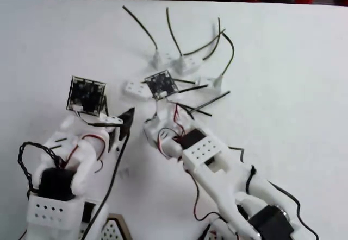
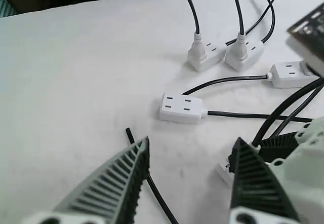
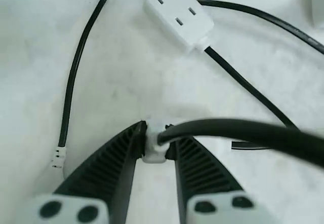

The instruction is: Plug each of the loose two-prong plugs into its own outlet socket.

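Note:
My right gripper (image 3: 155,133) is shut on a white two-prong plug (image 3: 152,152), low over the white table, with the plug's black cord (image 3: 243,133) trailing off to one side. A free white double outlet (image 3: 179,13) (image 2: 182,107) (image 1: 136,88) lies a short way ahead of it. A second loose plug (image 3: 58,158) lies on the table beside the gripper, on a short black cord (image 3: 81,57). My left gripper (image 2: 191,143) (image 1: 120,127) stands open close beside the right one, with nothing between its fingers (image 2: 126,178). That loose cord's cut end (image 2: 126,130) lies just ahead of it.
Two outlets (image 2: 205,54) (image 2: 245,54) at the back each hold a plug with a cord. Another outlet (image 2: 288,74) (image 1: 209,81) lies to the right of them. Black cords (image 1: 201,107) cross the table's middle. The table's left and right sides are bare.

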